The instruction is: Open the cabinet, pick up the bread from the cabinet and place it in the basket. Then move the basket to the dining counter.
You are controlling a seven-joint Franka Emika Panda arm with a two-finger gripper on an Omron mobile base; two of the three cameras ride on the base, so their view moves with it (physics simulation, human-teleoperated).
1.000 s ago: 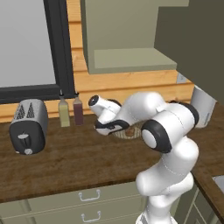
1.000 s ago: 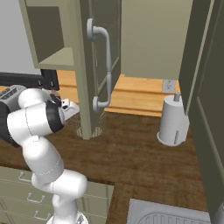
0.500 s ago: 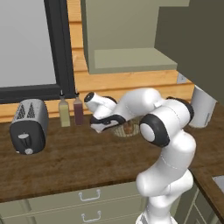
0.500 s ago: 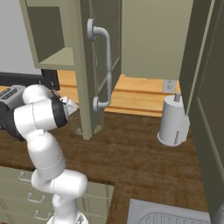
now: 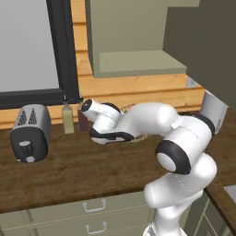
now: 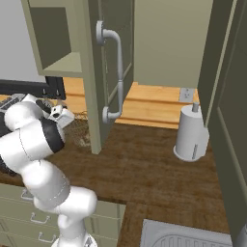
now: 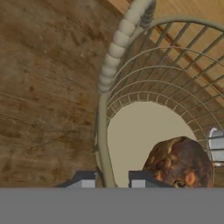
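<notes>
Writing or brand marks: none legible on any object. Gripper (image 7: 109, 180) nearly closed, one fingertip (image 7: 85, 179) outside and one inside the basket (image 7: 131, 78) rim, clamping the wire wall. Bread (image 7: 181, 162) lies inside the basket on its pale base. Basket sits on the brown counter (image 5: 92, 170), right of the toaster (image 5: 30, 131).

No readable text, label, brand, number or sign appears on anything in these views.

My arm covers most of the basket (image 5: 136, 137). The bread (image 7: 181, 164) is cut off at the bottom.
</notes>
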